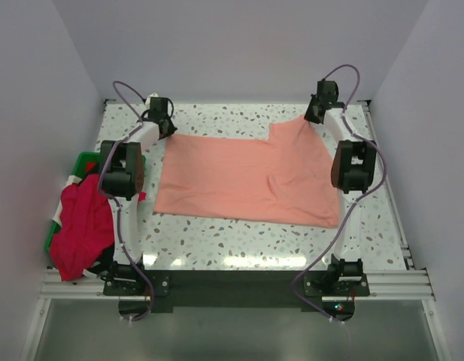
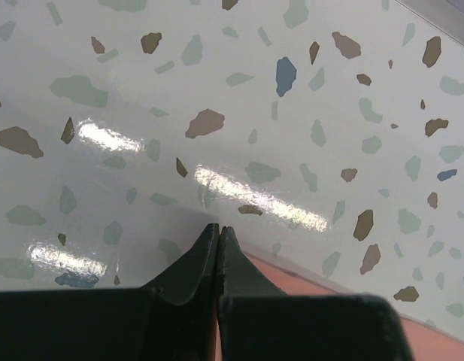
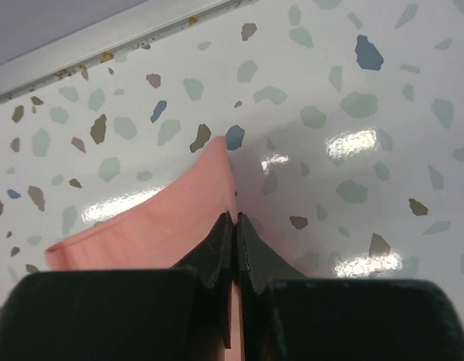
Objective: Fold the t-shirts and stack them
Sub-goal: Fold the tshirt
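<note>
The speckled counter [image 1: 216, 241] fills most of the top view, with both arms reaching to its far side. The salmon-pink t-shirt [image 1: 247, 177] lies spread across the middle of it, mostly flat, with a small crease near its right half. Its far right corner is drawn up off the surface into a peak.

At the counter's left edge the crimson t-shirt [image 1: 81, 226] hangs in a crumpled heap over the near rim of the green bin [image 1: 85, 159], well apart from the pink one.

The right gripper [image 1: 313, 114] sits at that raised far right corner. In its wrist view its jaws are pressed together on the pink cloth, which runs between them and pokes out past the tips.

The left gripper [image 1: 168, 129] is at the shirt's far left corner, low over the counter. Its jaws are also closed tight. The shirt's edge lies just beside them on the right, but I cannot tell whether any cloth is pinched between them.
</note>
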Robot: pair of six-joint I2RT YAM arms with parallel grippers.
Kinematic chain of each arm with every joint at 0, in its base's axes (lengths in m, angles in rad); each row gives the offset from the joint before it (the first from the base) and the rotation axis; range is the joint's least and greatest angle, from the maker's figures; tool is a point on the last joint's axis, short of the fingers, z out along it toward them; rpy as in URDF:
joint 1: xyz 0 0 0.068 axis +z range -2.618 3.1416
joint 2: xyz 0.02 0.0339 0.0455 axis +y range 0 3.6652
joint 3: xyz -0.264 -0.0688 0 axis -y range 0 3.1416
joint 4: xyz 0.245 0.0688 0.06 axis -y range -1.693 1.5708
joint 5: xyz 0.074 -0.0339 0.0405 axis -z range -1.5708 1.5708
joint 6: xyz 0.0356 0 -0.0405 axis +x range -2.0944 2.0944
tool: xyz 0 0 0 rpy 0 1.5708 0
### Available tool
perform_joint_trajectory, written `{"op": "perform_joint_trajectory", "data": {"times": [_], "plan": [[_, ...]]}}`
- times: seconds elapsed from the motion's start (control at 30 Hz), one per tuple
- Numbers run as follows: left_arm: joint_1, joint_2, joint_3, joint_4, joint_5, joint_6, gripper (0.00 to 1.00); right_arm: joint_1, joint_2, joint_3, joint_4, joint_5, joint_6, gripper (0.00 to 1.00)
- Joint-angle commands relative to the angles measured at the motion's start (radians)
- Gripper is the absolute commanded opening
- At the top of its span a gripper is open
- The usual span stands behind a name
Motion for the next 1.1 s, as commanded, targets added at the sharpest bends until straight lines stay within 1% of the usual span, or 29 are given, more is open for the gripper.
{"op": "perform_joint_trajectory", "data": {"times": [0.0, 0.17, 0.3, 0.43, 0.63, 0.7, 0.8, 1.07], "plan": [[0.022, -0.054, 0.05, 0.064, 0.013, 0.017, 0.0, -0.051, -0.152, -0.012, 0.077, -0.062, 0.049, 0.0], [0.032, -0.066, 0.06, 0.067, 0.028, 0.016, 0.0, -0.062, -0.207, -0.06, 0.083, -0.085, 0.059, 0.0], [0.038, -0.09, 0.044, 0.069, 0.039, 0.01, 0.0, -0.063, -0.275, -0.176, 0.109, -0.093, 0.066, 0.0], [0.041, -0.13, 0.012, 0.072, 0.048, 0.006, 0.0, -0.063, -0.379, -0.302, 0.143, -0.101, 0.081, 0.0], [0.044, -0.236, -0.103, 0.09, 0.059, -0.009, 0.0, -0.063, -0.511, -0.485, 0.155, -0.087, 0.098, 0.0], [0.044, -0.278, -0.157, 0.093, 0.064, -0.013, 0.0, -0.062, -0.566, -0.528, 0.143, -0.071, 0.098, 0.0], [0.044, -0.336, -0.227, 0.099, 0.06, -0.024, 0.0, -0.063, -0.638, -0.636, 0.128, -0.045, 0.102, 0.0], [0.044, -0.477, -0.425, 0.101, 0.064, -0.055, 0.0, -0.065, -0.811, -0.859, 0.095, 0.004, 0.165, 0.0]]}}
